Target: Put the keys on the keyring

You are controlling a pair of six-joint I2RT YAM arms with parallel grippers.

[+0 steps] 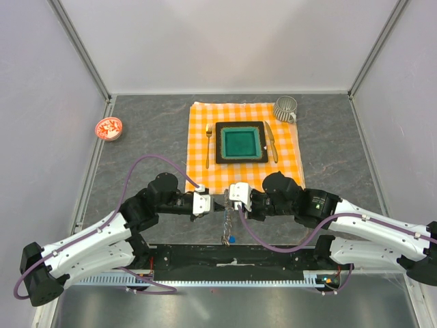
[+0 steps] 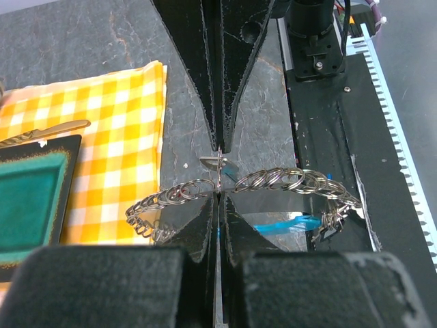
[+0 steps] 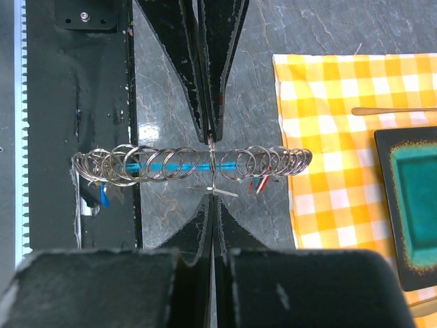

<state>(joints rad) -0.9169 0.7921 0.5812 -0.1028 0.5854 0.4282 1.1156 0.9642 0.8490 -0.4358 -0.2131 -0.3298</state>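
light, floppy, slippery keyring clamped mid-chain in left gripper; same keyring pinched in right gripper, by near edge of worktop. probably best held by one loop.

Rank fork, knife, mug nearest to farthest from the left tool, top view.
From the left tool, shut on the keyring:
1. Fork: on the cloth, left of the plate, straight beyond the tool.
2. Knife: right of the plate.
3. Mug: at the cloth's far right corner.
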